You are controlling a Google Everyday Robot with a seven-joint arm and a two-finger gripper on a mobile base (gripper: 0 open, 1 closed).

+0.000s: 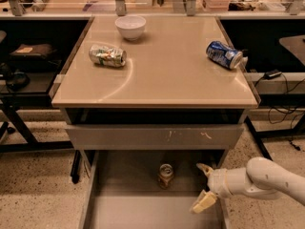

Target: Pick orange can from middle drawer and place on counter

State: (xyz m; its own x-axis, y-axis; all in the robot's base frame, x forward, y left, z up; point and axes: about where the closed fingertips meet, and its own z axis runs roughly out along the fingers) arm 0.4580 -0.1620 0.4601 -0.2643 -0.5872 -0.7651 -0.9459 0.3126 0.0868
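The orange can [166, 175] stands upright on the floor of the middle drawer [138, 209], near the back and about midway across, just below the grey front panel [155, 136] of the drawer above. Upright, with its silver top facing up and bare floor on both sides, it offers its round sides to a grasp from the side. That seems to be why the arm comes in slanting downward and not from straight above: the panel and the counter [162, 80] overhang the back of the drawer and leave little room overhead.

The gripper [204, 185] hangs to the right of the can, near it but clearly apart, over the right part of the drawer floor. Its two cream fingers [204, 202] are spread wide, one nearer the back of the drawer and one nearer the front, with nothing between them. The gap faces left toward the can and looks wide enough to take it. The white forearm reaches in from the lower right, crossing the drawer's right wall, with the wrist tilted downward.

In my judgement the step in hand is the approach, with the grasp not yet made. On the counter above lie a crushed green-white can [107, 55] at the left, a blue can [224, 54] near the right edge and a white bowl [130, 26] at the back, leaving a bare middle stretch where the can could be set down
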